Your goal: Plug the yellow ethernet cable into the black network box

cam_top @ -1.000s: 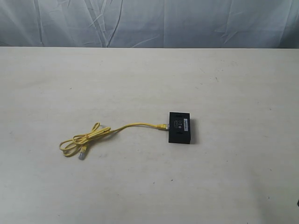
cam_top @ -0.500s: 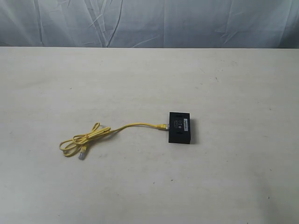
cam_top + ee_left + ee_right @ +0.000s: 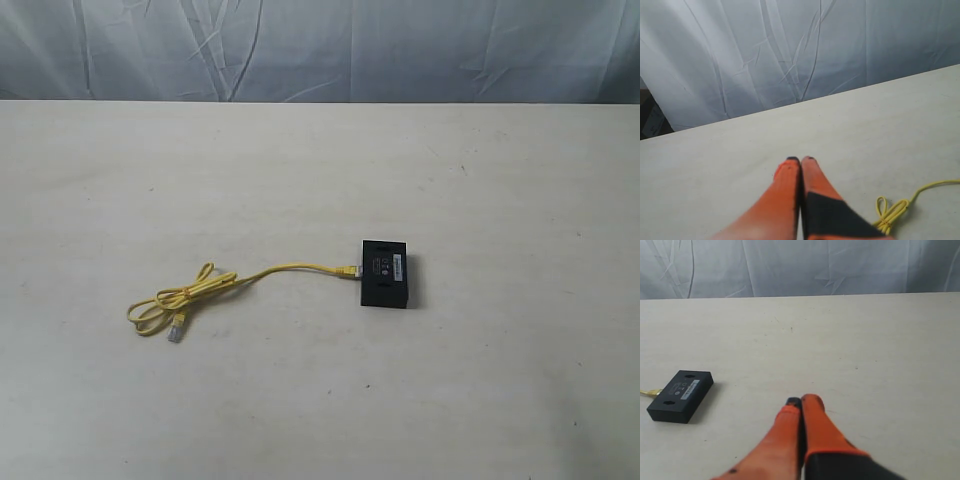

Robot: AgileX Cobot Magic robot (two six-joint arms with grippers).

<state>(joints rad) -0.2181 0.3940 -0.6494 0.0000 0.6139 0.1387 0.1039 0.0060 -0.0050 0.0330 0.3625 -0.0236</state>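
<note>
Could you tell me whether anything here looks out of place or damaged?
Nothing stands out. The thin yellow ethernet cable lies in a loose loop, one plug at the small flat black plastic box; neither looks damaged.

yellow cable (image 3: 647, 392) cut off at edge, black box (image 3: 385, 273) markings unreadable

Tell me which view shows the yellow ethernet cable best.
The exterior view: the whole yellow ethernet cable shows, from its loose bundle to the plug at the black network box. The left wrist view shows only some loops and a stretch; the right wrist view only a yellow tip beside the box.
</note>
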